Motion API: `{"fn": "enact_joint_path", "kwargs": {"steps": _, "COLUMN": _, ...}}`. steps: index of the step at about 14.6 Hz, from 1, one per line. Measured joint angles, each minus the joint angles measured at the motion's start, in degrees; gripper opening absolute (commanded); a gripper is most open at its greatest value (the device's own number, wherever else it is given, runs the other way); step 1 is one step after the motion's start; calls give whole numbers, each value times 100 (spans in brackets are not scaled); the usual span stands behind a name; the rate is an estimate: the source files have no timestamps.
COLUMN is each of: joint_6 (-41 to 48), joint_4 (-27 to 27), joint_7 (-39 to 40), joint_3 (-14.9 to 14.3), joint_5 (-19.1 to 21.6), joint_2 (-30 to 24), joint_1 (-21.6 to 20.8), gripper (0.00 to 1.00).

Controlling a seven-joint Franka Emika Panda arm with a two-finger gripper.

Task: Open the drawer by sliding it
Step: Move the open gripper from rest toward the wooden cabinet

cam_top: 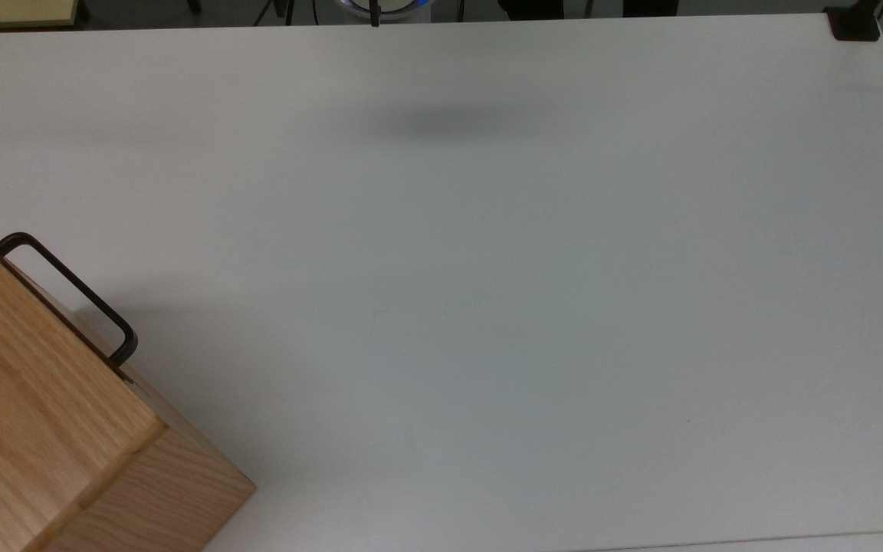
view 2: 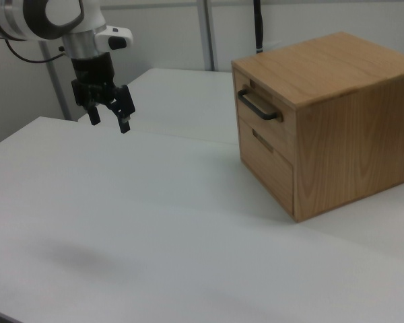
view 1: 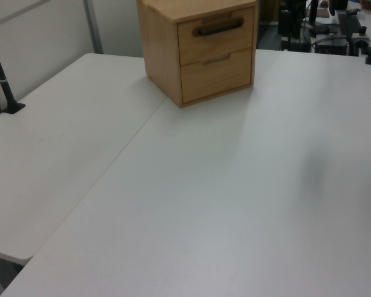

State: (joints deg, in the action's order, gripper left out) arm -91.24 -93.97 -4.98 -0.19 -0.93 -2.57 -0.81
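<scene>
Clearly the pincer (view 2: 109, 121) hangs spread, well apart from the drawer (view 2: 264, 110).

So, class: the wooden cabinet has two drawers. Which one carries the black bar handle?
The upper drawer: a long black handle sticks out from its front. The lower drawer has no black bar on its front.

No readable text, label, brand, number or sign appears on anything here.
</scene>
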Motion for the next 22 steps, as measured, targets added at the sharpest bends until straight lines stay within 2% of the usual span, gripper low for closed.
{"fn": "enact_joint_path", "kwargs": {"steps": 16, "joint_6": -12, "joint_4": 0, "joint_7": 90, "joint_3": 0, "joint_5": 1, "joint_2": 28, "joint_1": 0, "gripper": 100}}
{"fn": "enact_joint_path", "kwargs": {"steps": 22, "joint_6": -473, "joint_4": -11, "joint_7": 1374, "joint_3": -1, "joint_5": 1, "joint_2": 246, "joint_1": 1, "gripper": 100}}
